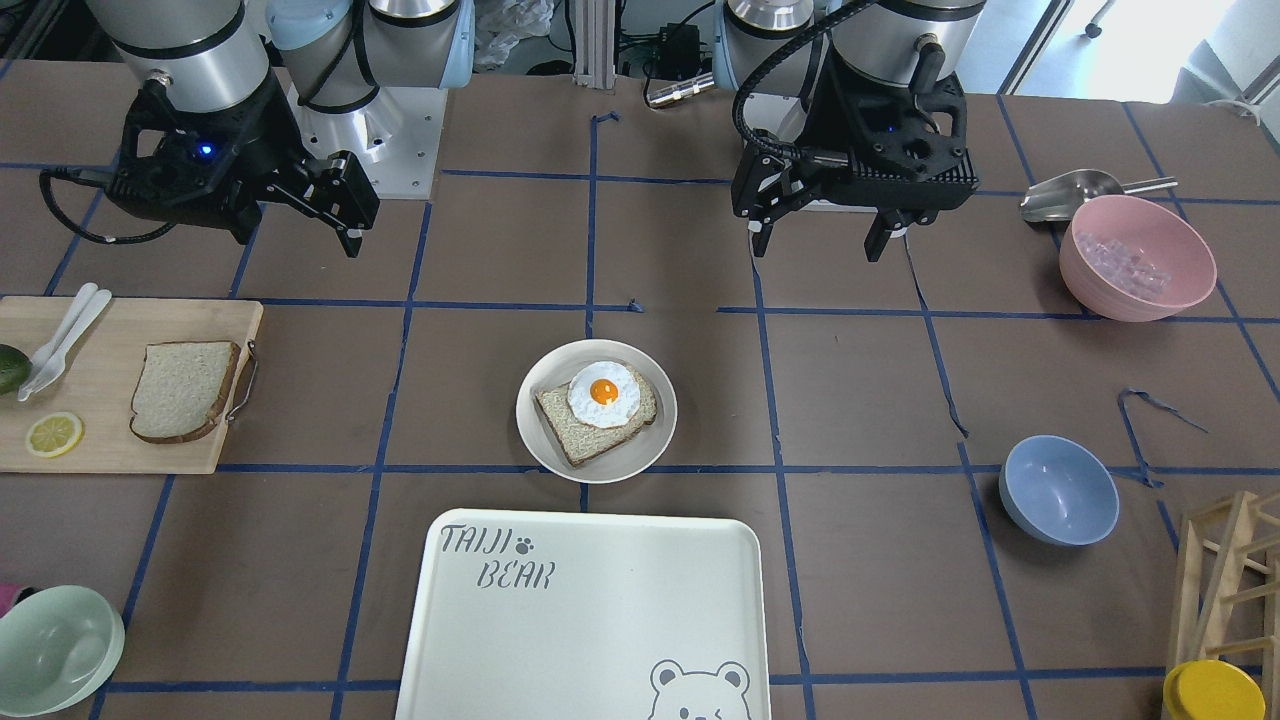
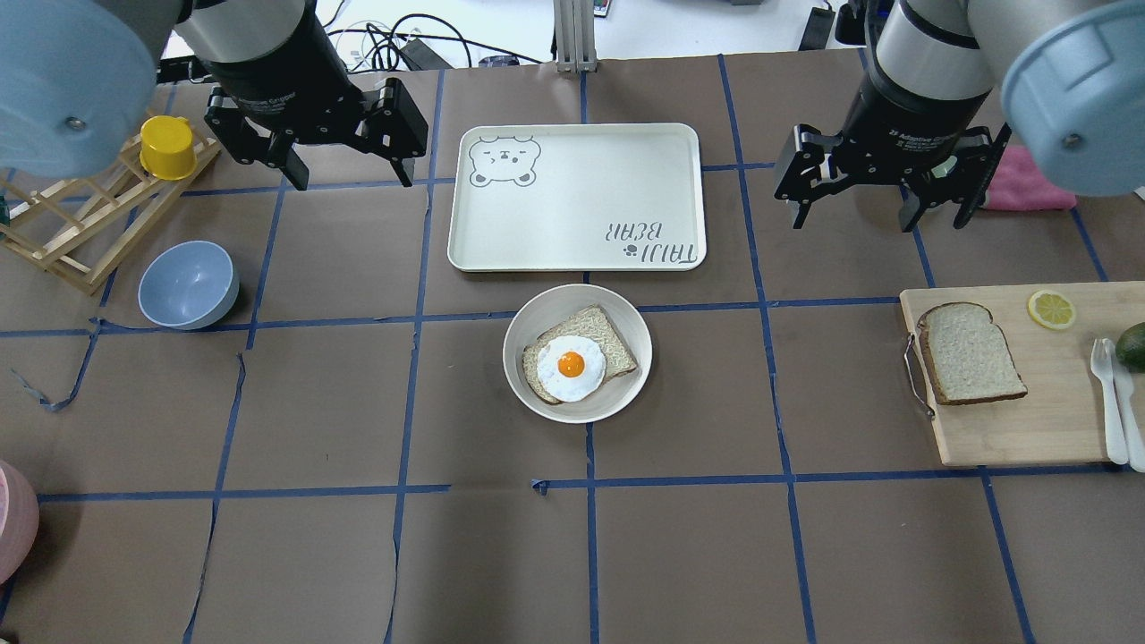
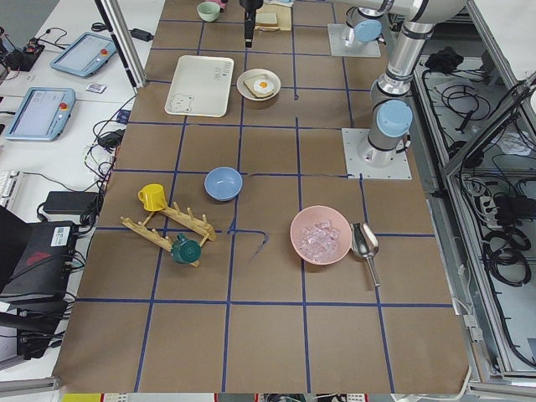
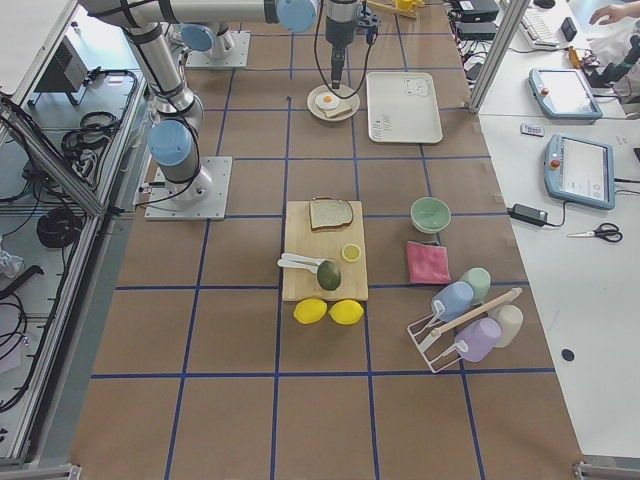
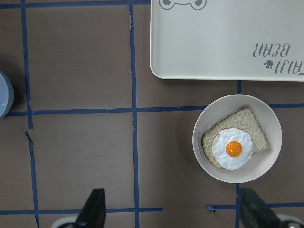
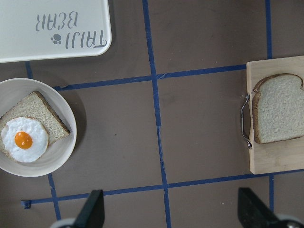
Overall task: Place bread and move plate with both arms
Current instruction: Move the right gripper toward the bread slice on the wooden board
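While nothing had yet been picked up, the bread point(image 2: 971, 365) lay flat on the wooden cutting board point(image 2: 1011, 438) at the robot's right end of the table, its domed edge towards the far side, untouched by either arm. Well apart from it, in the middle of the table, stood the plate point(image 2: 512, 376), already carrying the other slice with the fried egg point(image 2: 571, 365) on top. Just beyond the plate lay the bear-printed tray point(image 2: 572, 215), bare, which I took for the likely place the plate was meant to go.

The right gripper point(image 6: 172, 211) hung above the table between plate and board, jaws spread wide and holding nothing. The left gripper point(image 5: 175, 211) hovered high on the other side, likewise spread and empty.

From where I stood, the job looked to be at its very start: the plain slice had to be fetched and laid over the egg, and then the plate moved by both arms together.
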Robot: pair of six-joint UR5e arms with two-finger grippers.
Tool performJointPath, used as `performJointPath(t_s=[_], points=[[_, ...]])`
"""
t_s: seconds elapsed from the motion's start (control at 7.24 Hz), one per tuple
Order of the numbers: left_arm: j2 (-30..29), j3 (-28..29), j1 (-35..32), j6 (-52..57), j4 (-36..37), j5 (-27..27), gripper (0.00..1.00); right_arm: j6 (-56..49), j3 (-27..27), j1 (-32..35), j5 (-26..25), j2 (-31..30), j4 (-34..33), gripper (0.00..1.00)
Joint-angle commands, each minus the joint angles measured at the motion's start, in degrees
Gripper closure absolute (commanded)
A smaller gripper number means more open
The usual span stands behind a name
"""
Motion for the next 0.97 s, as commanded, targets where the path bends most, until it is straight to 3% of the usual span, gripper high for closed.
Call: performJointPath(t_s=[0.0,0.55,0.83], points=[[0.0,0.0,0.0,0.0,0.0,-0.1,0.00,-0.1,1.1,-0.6,-0.1,0.9,-1.0,0.00],[-0.1,0.0,0.0,0.0,0.0,-0.1,0.00,-1.0,2.5,-2.9,-0.6,6.4,-1.2,0.00],[0.0,0.0,0.0,0.0,-0.1,0.0,0.00,-6.0,6.1,-7.6,-2.6,8.6,-7.4,0.00]])
